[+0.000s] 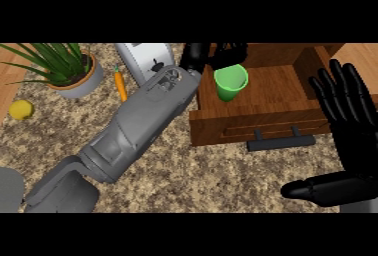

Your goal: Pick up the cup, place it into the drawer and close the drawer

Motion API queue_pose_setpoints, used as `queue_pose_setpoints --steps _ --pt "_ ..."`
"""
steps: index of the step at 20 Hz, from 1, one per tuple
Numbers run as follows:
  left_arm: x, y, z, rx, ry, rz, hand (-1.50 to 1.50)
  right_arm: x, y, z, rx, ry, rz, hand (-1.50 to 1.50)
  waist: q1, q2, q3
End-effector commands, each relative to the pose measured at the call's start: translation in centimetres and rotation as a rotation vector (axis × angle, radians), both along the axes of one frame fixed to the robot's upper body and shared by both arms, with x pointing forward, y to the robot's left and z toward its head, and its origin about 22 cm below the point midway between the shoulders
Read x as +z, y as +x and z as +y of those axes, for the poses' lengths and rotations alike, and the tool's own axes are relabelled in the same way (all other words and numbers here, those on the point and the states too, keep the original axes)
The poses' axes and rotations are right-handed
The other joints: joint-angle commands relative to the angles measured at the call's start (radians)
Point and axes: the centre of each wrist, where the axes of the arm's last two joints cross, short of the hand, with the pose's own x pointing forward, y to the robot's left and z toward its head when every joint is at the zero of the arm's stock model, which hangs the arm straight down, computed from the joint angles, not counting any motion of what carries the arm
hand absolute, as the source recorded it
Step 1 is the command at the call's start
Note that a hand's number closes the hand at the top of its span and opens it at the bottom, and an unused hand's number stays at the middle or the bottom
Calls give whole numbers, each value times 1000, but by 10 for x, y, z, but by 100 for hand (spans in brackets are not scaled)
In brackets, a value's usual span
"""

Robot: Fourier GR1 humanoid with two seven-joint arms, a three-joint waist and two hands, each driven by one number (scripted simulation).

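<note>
Fingers of left hand are off green cup, just behind its rim, upper centre; cup upright inside open drawer. Right hand open, resting at right edge.

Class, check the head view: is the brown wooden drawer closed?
No, the brown wooden drawer is pulled out, its inside open to view, with the green plastic cup standing in it, let go by the black left hand.
</note>
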Motion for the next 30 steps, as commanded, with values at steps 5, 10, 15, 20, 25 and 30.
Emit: queue_pose_setpoints --steps 5,10,15,20,25,30 --pt "-4 -1 -3 35 65 2 -150 -1 -8 11 52 21 -17 -150 -27 5 0" --pt "-10 -6 -3 -10 -59 -5 -150 1 -4 7 69 48 -19 -150 -19 5 0" --pt "13 -7 -12 -81 -184 -64 -150 5 -4 -13 65 86 0 -150 19 -5 -1" --pt "-1 -6 0 -107 -301 -43 -150 10 -13 -21 81 49 2 -150 62 -16 -1" --pt "0 -6 19 -52 -341 -30 -150 8 -22 -30 134 -63 11 150 92 -23 -2" --pt "9 -5 69 19 -420 -8 -150 11 -36 -31 118 -254 11 150 115 -32 -2"
